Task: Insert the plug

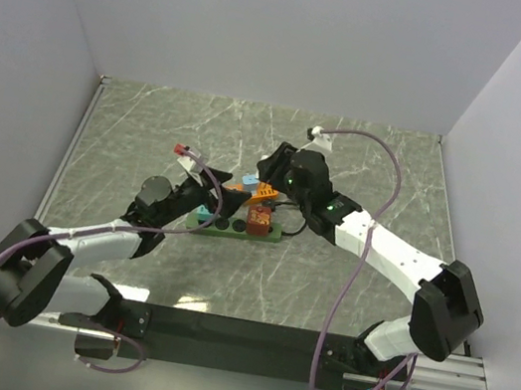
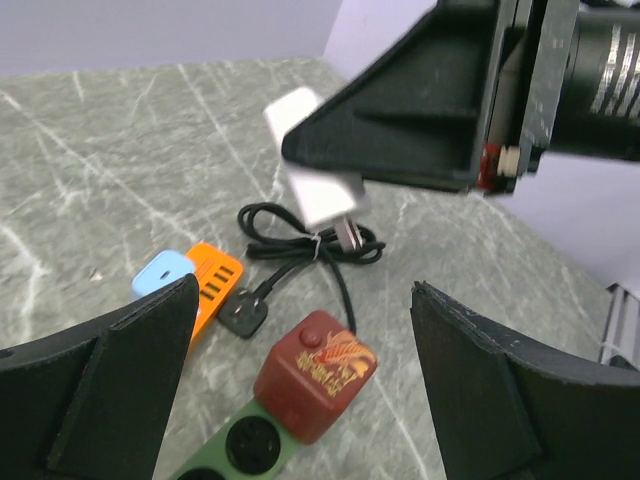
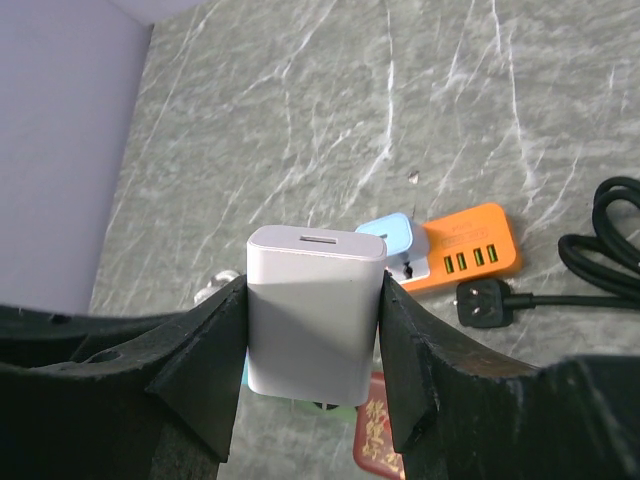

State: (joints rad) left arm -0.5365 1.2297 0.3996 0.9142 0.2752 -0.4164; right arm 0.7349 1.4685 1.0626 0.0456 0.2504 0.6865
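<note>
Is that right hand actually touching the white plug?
Touching. The right wrist view shows the right hand gripping the white plug, a finger flat against each side.

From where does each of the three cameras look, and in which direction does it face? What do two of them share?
Top external: above and behind the bases, looking down on the table; both arms show, left gripper and right gripper near the power strip.
Left wrist: on the left arm, looking forward between its open fingers at the white charger.
Right wrist: on the right arm, looking down between fingers shut on the charger.
Shared: both wrist views show the charger and orange hub.
</note>
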